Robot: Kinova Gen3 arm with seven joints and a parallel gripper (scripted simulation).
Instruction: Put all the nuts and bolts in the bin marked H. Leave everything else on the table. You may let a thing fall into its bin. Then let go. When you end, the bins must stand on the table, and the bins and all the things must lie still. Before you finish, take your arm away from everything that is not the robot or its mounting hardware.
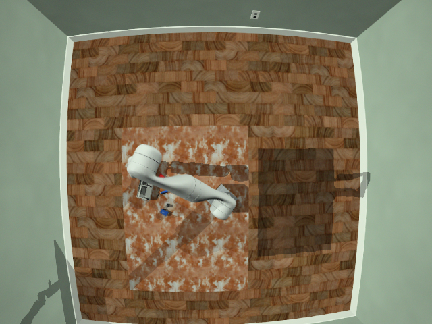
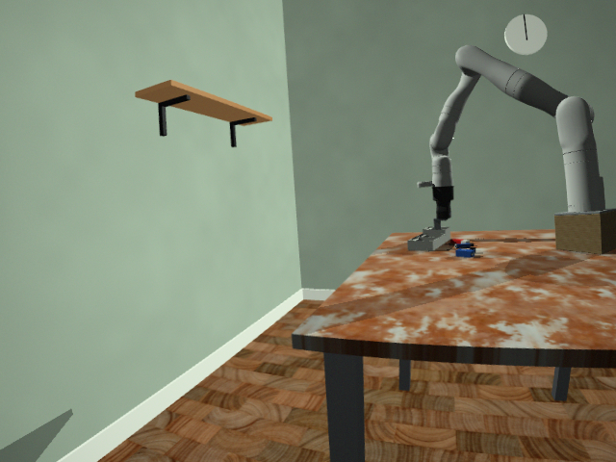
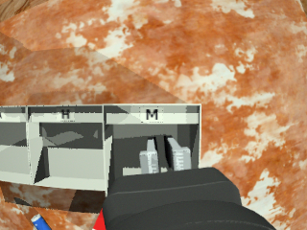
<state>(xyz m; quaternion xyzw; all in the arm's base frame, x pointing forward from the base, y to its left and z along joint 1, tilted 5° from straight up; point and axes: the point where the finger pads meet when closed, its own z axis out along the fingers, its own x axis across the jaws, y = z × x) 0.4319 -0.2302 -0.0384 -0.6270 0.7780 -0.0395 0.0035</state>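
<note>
The table top (image 2: 448, 308) was finished in a mottled rust-and-white pattern like polished stone, smooth with a faint sheen, edged in dark wood grain and carried on matt dark legs (image 2: 344, 407). The floor (image 1: 209, 76) was laid in end-grain wood blocks of mixed browns. The walls (image 2: 124, 239) were painted a flat, matt green, with a smooth white skirting. A wall shelf (image 2: 203, 101) was shown as plain light wood on matt black brackets. The arm (image 2: 517, 82) was covered in smooth pale grey shells of a plastic look; the gripper (image 3: 164, 156) body was matt black. The row of bins (image 3: 64, 148) looked like smooth matt grey plastic. The arm's pedestal (image 2: 581, 233) resembled coarse fibreboard.
</note>
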